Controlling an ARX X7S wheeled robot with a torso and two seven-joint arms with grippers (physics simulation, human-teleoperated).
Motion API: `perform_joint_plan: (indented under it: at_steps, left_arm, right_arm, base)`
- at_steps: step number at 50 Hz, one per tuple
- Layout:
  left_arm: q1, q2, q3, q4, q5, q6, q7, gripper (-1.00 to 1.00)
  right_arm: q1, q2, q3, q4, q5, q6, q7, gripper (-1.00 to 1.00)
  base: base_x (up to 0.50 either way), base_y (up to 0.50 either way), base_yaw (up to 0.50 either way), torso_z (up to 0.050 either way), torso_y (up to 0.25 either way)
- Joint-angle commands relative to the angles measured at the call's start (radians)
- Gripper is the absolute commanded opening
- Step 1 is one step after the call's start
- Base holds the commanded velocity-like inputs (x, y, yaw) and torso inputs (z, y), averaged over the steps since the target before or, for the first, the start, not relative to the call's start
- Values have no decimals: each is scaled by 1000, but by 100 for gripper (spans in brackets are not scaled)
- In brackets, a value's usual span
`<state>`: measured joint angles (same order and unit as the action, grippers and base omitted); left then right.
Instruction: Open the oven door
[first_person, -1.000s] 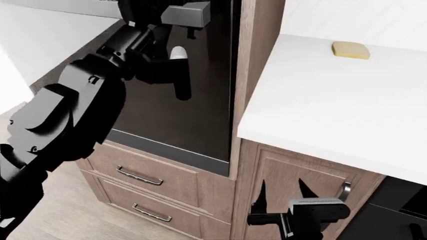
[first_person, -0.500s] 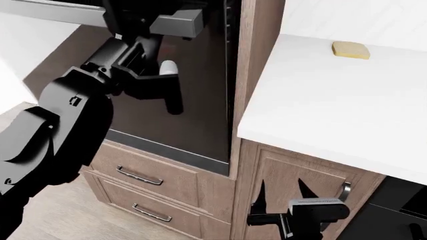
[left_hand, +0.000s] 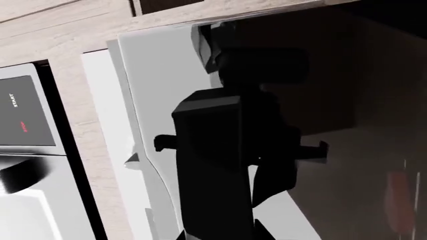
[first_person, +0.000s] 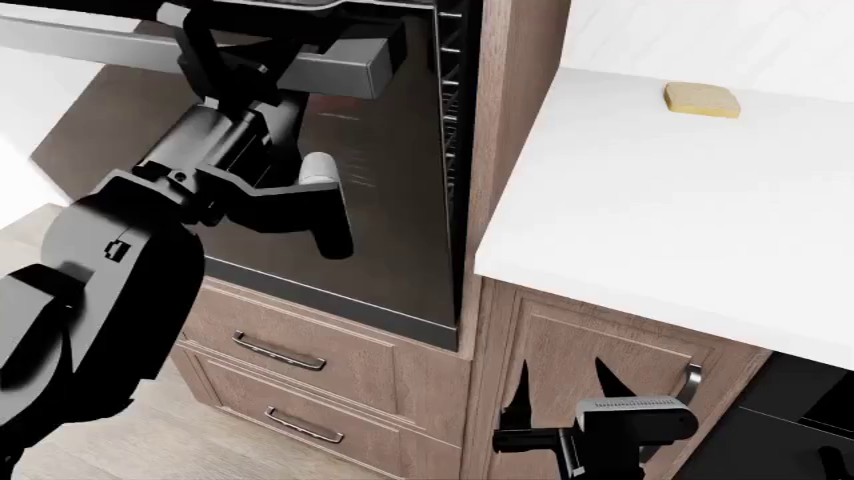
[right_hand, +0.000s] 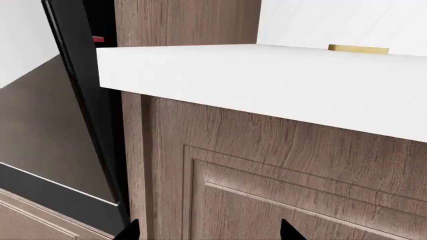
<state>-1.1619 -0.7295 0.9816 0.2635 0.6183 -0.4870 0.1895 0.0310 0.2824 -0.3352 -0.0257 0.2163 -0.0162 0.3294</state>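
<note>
The oven door (first_person: 387, 220) is a glossy dark glass panel tilted outward at its top, with a steel bar handle (first_person: 334, 68) along the upper edge. A narrow gap beside the wooden post shows the wire racks (first_person: 454, 100) of the cavity. My left gripper (first_person: 214, 60) is shut on the handle, the black arm running down to the lower left. In the left wrist view the fingers (left_hand: 183, 232) close around a dark shape against the grey steel strip (left_hand: 153, 90) and dark glass (left_hand: 360, 125). My right gripper (first_person: 561, 385) hangs open before the wooden cabinet door (right_hand: 267, 165), holding nothing.
A white countertop (first_person: 667, 200) with a yellow block (first_person: 702, 100) lies to the right of the oven. Two wooden drawers (first_person: 280, 350) sit under the oven. The cabinet has a vertical handle (first_person: 691, 385). A black appliance (first_person: 801, 420) fills the lower right corner. A panel marked START (left_hand: 20, 115) sits beside the oven.
The top of the oven door has swung outward with the handle, opening a gap that shows the racks. My left arm has drawn back and down with it. The right arm has not moved.
</note>
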Motion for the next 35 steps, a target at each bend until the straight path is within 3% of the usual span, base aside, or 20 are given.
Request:
perform_joint_plan:
  at_steps: [1,35]
  left_arm:
    - [31,-37,-39,114,59,-41,-50,-100]
    - [264,-126,-126,317,72,-202,-178,-100]
  right_arm:
    - [-1,3,-4,-1,3,-2,3,100]
    - [6,7,-17,16,3,-13,11,100]
  base:
    - [0,0,0,0,0]
    - [0,0,0,0,2]
